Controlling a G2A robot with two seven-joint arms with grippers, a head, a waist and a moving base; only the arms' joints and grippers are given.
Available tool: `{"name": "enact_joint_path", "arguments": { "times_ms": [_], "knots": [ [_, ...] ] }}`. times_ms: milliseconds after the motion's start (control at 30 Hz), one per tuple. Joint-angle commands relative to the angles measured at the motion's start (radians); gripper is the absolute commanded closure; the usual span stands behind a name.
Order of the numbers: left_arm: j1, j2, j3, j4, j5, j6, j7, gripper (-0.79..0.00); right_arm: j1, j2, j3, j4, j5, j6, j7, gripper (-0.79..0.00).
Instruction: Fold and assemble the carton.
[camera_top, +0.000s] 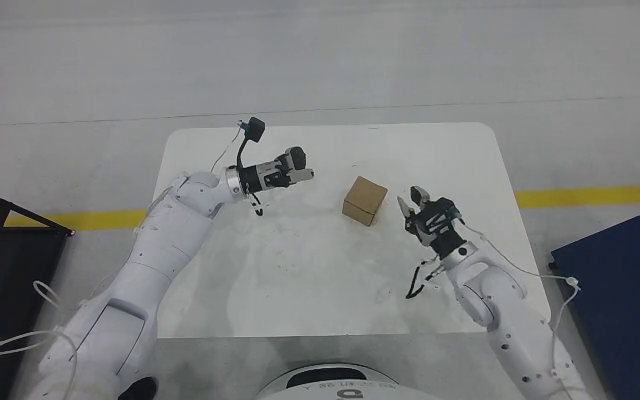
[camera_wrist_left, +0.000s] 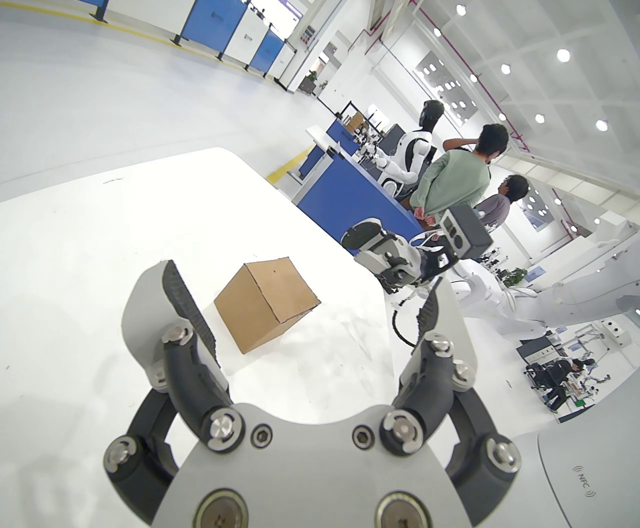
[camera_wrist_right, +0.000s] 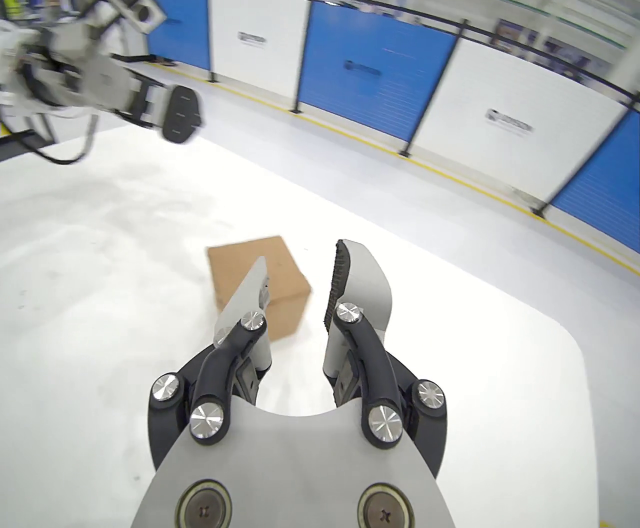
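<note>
Carton sits on the white surface, a brown cardboard cube with every visible face shut. It rests flat, turned at an angle to the surface's edges. From the left wrist view the carton shows three plain faces, with a thin seam along one lower edge.

And here's the left gripper, off to one side of the carton with a clear stretch of bare surface between them. Its jaws are spread wide with nothing in them. Its own camera shows the left gripper aimed straight at the carton, which sits framed in the gap between the ribbed pads.

On the carton's opposite side, the right gripper is much closer, just beside it but apart, with a sliver of surface showing between them. Its jaws are parted too, less widely, and nothing is held. In the right wrist view the right gripper points toward the carton. One finger crosses in front of the near face without touching it.

Beyond the carton in that same view, the left gripper hangs above the surface. The left wrist view catches the right gripper past the carton's far corner.
</note>
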Motion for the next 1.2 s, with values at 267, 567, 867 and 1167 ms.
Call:
{"name": "enact_joint_path", "arguments": {
  "times_ms": [267,567,867,1167],
  "knots": [
    [0.0,0.0,0.0,0.0,0.0,0.0,0.0,-0.785,0.017,-0.021,-0.085,0.057,-0.028,0.12,0.122,0.0],
    [0.0,0.0,0.0,0.0,0.0,0.0,0.0,-0.785,0.184,-0.058,-0.255,0.172,0.021,0.031,0.142,0.0],
    [0.0,0.0,0.0,0.0,0.0,0.0,0.0,-0.785,0.17,-0.065,-0.24,0.168,0.041,0.087,0.133,0.0],
    [0.011,0.006,-0.01,-0.017,0.071,0.068,0.022,-0.785,0.164,-0.071,-0.232,0.166,0.102,0.04,0.062,0.0]
  ]
}}
